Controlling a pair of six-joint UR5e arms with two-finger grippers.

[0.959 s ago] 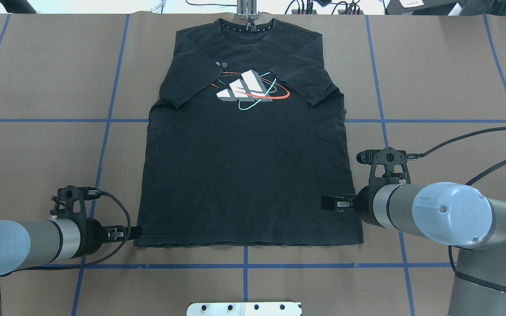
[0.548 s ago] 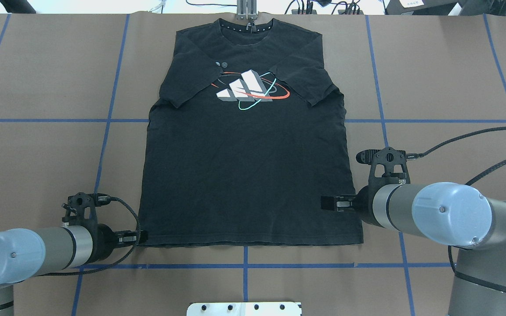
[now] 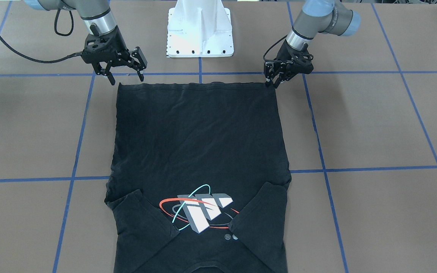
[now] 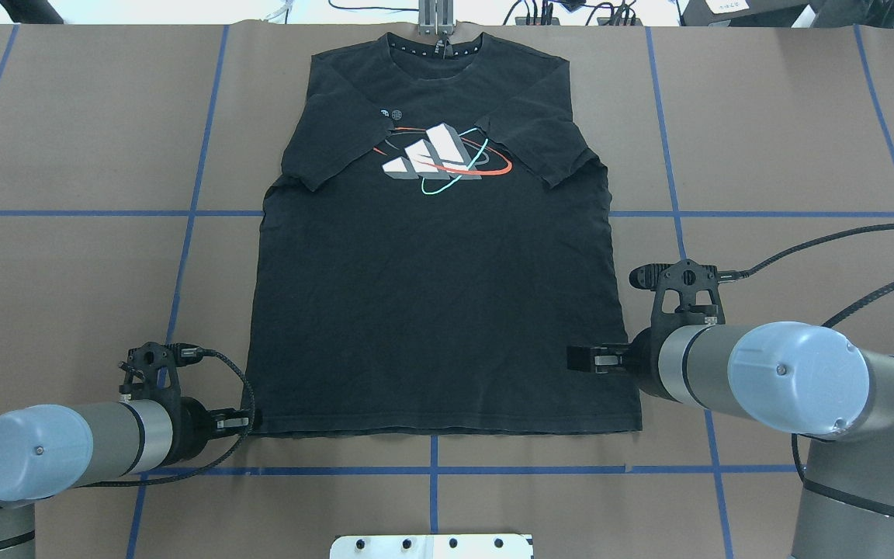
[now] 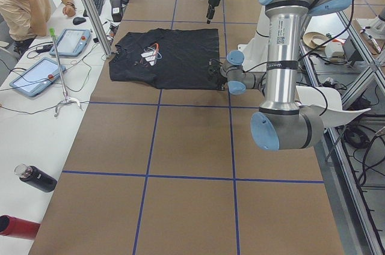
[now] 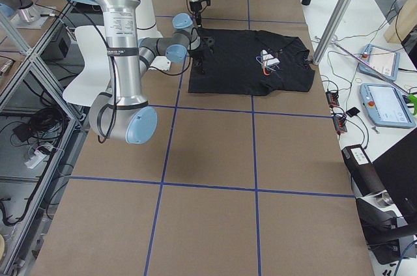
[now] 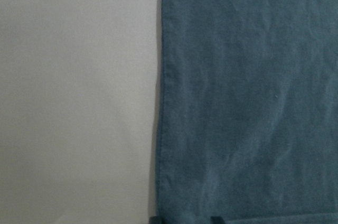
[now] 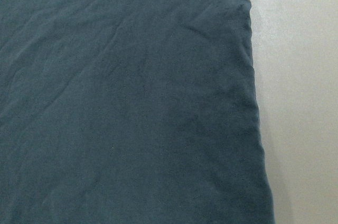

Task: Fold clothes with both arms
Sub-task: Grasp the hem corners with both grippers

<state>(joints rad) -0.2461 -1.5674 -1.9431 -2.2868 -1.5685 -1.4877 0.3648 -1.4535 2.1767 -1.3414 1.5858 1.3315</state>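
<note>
Across the brown counter, gridded with blue tape, the black T-shirt is lying flat with its sleeves folded inward. The left gripper fingers are sitting narrowly apart at one hem corner. The right gripper fingers are gaping wide near the other. A person is sitting at a white desk alongside.

Overhead exterior view: taken from the side of the table where the white pedestal stands, looking forward and down; front-facing view: taken from the opposite side, looking steeply down toward that pedestal. The two side views look along the table from its opposite ends, farther back. Both wrist views sit close above the T-shirt, which every view shares.
</note>
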